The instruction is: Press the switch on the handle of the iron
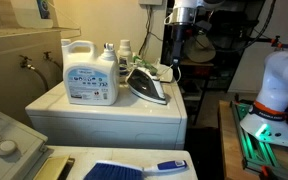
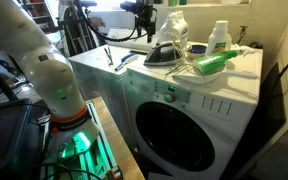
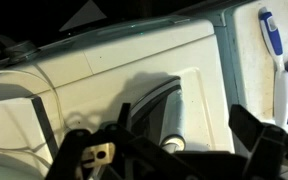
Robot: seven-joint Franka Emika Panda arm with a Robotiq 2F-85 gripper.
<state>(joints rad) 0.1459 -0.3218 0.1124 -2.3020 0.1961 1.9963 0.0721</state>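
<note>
The iron (image 1: 148, 86) stands sole-down on the washing machine (image 1: 46, 103), just beside the detergent jug (image 1: 91, 75), on the jug's side that faces the robot's base. The claw (image 1: 177, 52) hangs in the air above the washing machine, farther from the jug than the iron is and clearly higher than the iron's handle, so the iron lies below it and back toward the jug. Nothing touches: there is open air between claw and handle in both exterior views. In the wrist view the two dark fingers (image 3: 256, 145) stand wide apart with nothing between them, so the claw is spread and empty; a dark curved shape between and beyond them is probably the iron's pointed front, though the claw hides part of it. The iron's long axis appears to run slantwise across the washing machine top, and the handle arches along that same line. The switch itself is too small to make out in any view. My judgement is that the press calls for a move down and toward the jug, bringing one fingertip over the handle's upper side, and that the fingers would serve better brought together, since spread as they are they could straddle the handle and miss the switch.
</note>
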